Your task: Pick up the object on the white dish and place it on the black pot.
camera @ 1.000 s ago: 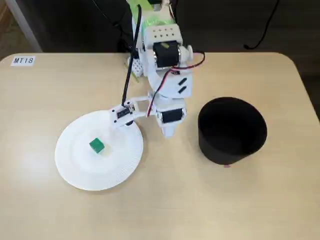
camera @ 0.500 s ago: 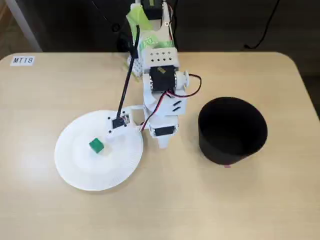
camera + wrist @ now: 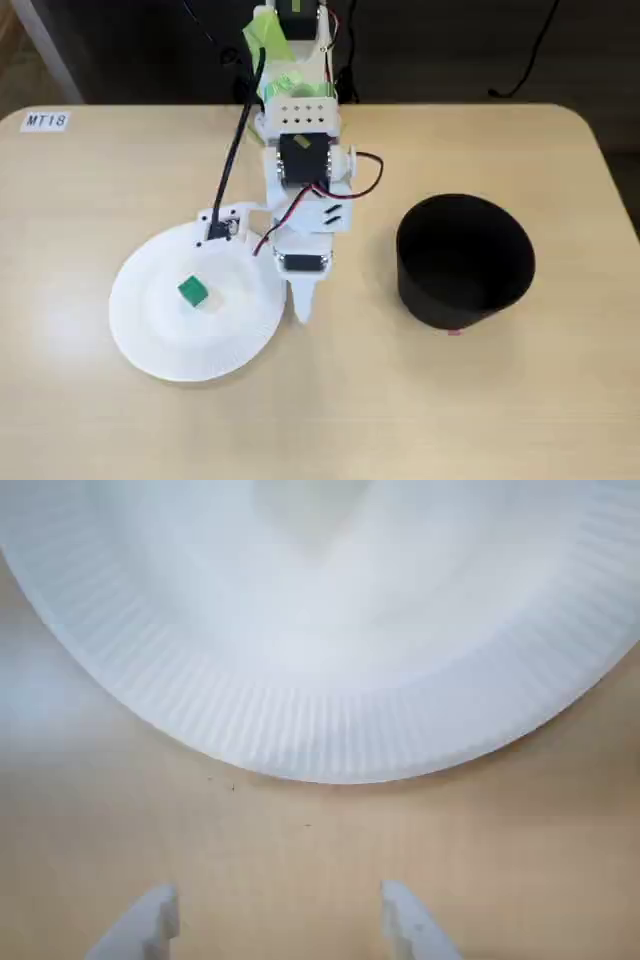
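1. the green cube lies on the white paper plate in the fixed view, a little left of the plate's middle, with nothing touching it.
2. the plate sits on the left half of the tan table; the black pot stands upright on the right half, well apart from the plate.
3. the white arm reaches down from the table's far edge, between plate and pot, and ends in the gripper, which points toward the near edge, just beside the plate's right rim.
4. a small side bracket with a black cable hangs over the plate's upper rim in the fixed view.
5. in the wrist view the gripper shows two white fingertips at the bottom edge, spread well apart with bare table between them; the claw is open and holds nothing.
6. the wrist view also shows the plate's ribbed rim curving across the upper half, ahead of the fingertips and not touching them; the cube is outside that view.
7. a small white label marked "mt18" is stuck at the table's far left corner.
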Controlling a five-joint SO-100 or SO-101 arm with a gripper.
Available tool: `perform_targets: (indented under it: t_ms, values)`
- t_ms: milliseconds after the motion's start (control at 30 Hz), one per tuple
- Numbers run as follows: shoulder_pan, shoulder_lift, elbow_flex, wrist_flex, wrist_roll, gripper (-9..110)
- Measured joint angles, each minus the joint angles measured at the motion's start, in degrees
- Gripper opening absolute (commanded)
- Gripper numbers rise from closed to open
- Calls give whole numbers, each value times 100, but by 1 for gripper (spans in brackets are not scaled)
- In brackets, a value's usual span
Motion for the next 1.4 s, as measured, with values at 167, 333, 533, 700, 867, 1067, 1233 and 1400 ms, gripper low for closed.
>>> perform_targets:
  t_ms: [167, 333, 533, 700, 867, 1067, 1233, 1400]
  values:
    - [439, 0, 0, 9, 62, 28]
    - [870, 0, 0, 132, 167, 29]
    - [1433, 0, 0, 176, 369, 29]
    - [1644, 0, 0, 193, 598, 29]
    - [1898, 0, 0, 185, 817, 28]
    - [2057, -158, 0, 62, 940, 28]
    - [2021, -246, 0, 114, 976, 28]
    - [2241, -387, 0, 105, 1011, 28]
